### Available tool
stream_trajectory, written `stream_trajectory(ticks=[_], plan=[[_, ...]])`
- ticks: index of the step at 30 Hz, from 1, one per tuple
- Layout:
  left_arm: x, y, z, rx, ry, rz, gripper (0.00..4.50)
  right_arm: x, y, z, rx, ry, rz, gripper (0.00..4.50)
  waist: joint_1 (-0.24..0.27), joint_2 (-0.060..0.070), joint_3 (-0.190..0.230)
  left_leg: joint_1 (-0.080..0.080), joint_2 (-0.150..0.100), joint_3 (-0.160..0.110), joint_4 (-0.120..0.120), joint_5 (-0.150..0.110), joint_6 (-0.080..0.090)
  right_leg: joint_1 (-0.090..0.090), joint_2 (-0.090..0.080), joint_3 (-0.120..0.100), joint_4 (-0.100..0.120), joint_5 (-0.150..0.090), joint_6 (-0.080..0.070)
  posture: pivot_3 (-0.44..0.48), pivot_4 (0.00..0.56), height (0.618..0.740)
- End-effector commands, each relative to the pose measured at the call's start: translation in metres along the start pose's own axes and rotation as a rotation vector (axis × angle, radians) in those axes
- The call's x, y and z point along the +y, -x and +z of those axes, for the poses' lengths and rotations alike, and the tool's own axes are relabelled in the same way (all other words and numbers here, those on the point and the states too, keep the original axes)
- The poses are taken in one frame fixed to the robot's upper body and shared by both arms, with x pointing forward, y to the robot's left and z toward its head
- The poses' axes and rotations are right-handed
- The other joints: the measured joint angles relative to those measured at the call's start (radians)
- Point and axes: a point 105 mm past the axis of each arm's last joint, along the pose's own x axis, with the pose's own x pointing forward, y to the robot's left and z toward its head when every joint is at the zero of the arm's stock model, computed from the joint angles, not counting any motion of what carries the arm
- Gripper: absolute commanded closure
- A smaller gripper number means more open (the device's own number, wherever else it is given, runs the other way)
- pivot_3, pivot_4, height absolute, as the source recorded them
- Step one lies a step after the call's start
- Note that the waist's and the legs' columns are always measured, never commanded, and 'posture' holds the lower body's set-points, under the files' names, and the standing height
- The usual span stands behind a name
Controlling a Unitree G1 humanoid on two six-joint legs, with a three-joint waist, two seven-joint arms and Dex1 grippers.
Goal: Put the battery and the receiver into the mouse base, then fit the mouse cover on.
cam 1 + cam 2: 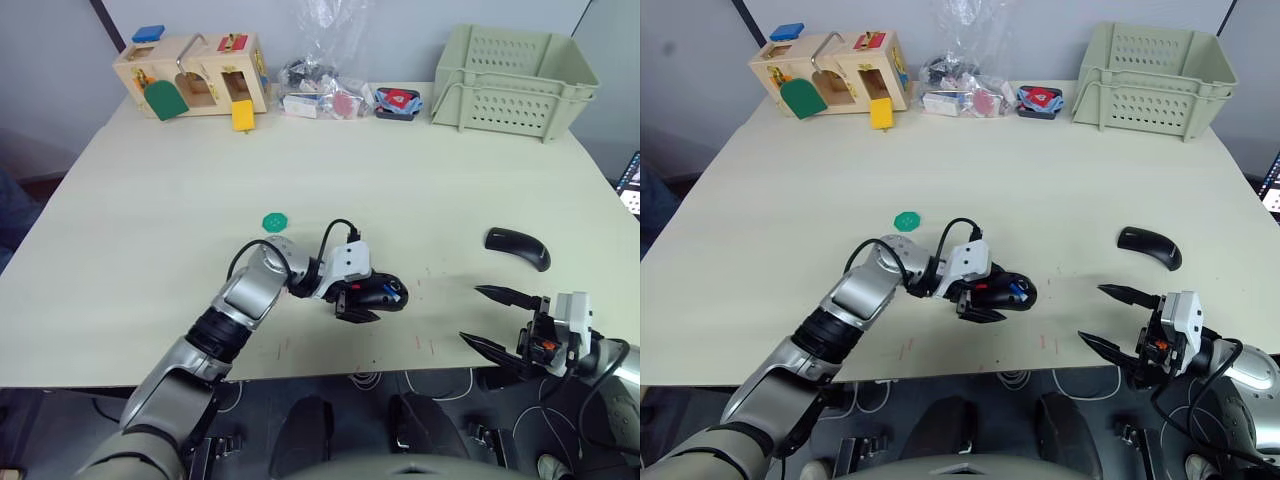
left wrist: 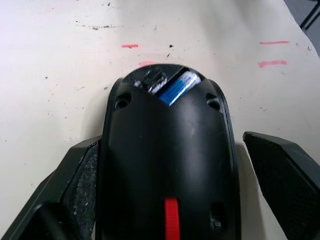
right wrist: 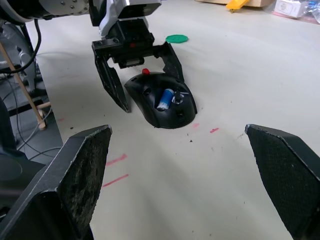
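cream table (image 1: 150,250), red marks (image 2: 272,63), grey wall (image 1: 60,40)

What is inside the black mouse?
A blue and white battery lies in the mouse base's hollow, with something small and silvery beside it. Anything deeper inside stays hidden.

The left arm reaches forward and inward, elbow bent, its black two-fingered left claw (image 1: 362,303) spread wide and lowered to the worktop, one finger at each side of what lies between them. The right claw (image 1: 492,320) hangs low, fingers wide apart, gripping nothing.
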Motion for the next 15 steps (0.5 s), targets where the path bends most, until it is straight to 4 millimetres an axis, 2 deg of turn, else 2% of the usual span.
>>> stream_trajectory(ticks=[1, 7, 10, 15], plan=[[0.001, 0.016, 0.017, -0.126, -0.017, 0.047, 0.04, -0.005, 0.005, 0.012, -0.038, 0.042, -0.021, 0.0, 0.001, 0.002, 0.001, 0.0, 0.0, 0.0, 0.0, 0.0, 0.0, 0.0, 0.0, 0.0, 0.0, 0.0, 0.0, 0.0, 0.15, 0.74], [-0.004, 0.043, 0.015, -0.208, -0.014, 0.117, 0.04, -0.008, 0.009, 0.012, -0.042, 0.036, -0.022, 0.0, 0.014, 0.002, 0.002, 0.0, 0.0, 0.0, 0.0, 0.0, 0.0, 0.0, 0.0, 0.0, 0.0, 0.0, 0.0, 0.0, 0.15, 0.74], [-0.008, 0.061, 0.021, -0.31, -0.037, 0.153, 0.04, -0.018, 0.013, 0.012, -0.048, 0.008, -0.053, 0.0, 0.017, 0.002, 0.002, 0.0, 0.0, 0.0, 0.0, 0.0, 0.0, 0.0, 0.0, 0.0, 0.0, 0.0, 0.0, 0.0, 0.15, 0.74], [-0.02, 0.079, 0.021, -0.404, -0.051, 0.185, 0.04, -0.034, 0.02, 0.011, -0.023, 0.025, -0.101, 0.0, 0.019, 0.002, 0.002, 0.0, 0.0, 0.001, 0.0, 0.0, 0.0, 0.0, -0.001, 0.0, 0.0, 0.0, 0.0, 0.0, 0.15, 0.74]])
